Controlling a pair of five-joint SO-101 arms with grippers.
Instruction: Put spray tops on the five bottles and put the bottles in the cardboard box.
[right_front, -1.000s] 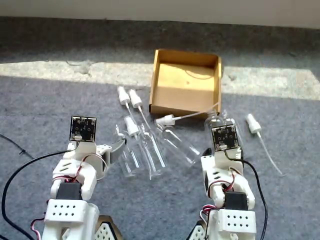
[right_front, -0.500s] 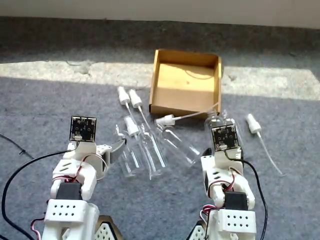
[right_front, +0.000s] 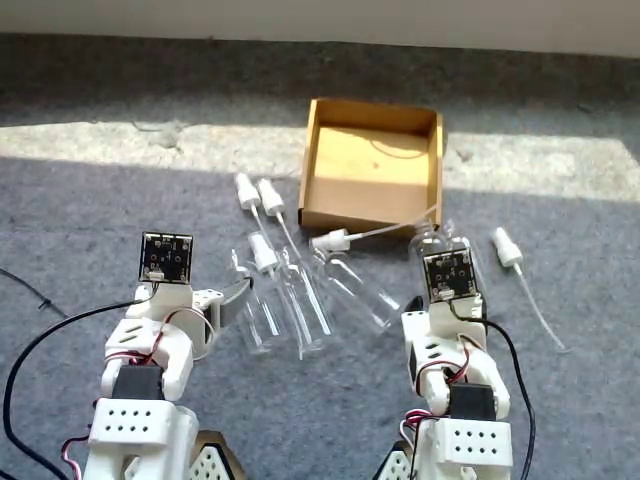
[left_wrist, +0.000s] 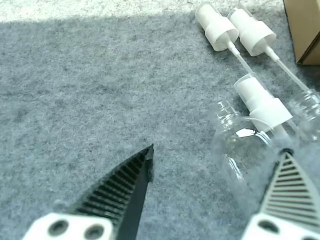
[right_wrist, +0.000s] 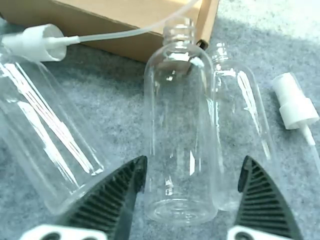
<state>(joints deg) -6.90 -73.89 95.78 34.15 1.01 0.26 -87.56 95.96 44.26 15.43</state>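
Note:
Several clear bottles lie uncapped on the grey carpet. My left gripper (left_wrist: 218, 152) stands open low over the carpet, with one bottle's (left_wrist: 240, 150) neck between its tips and a white spray top (left_wrist: 262, 102) lying against it. Two more spray tops (left_wrist: 235, 30) lie farther off. My right gripper (right_wrist: 194, 162) is open around the base of a lying bottle (right_wrist: 177, 135), with a second bottle (right_wrist: 240, 125) alongside it. From above, three bottles (right_front: 300, 300) lie between the arms. The cardboard box (right_front: 320, 160) stands open behind them.
A spray top (right_front: 330, 240) with a long tube lies in front of the box, and another spray top (right_front: 507, 247) lies on the right. The carpet (right_front: 100, 220) on the left is bare. A black cable (right_front: 30, 290) runs at the far left.

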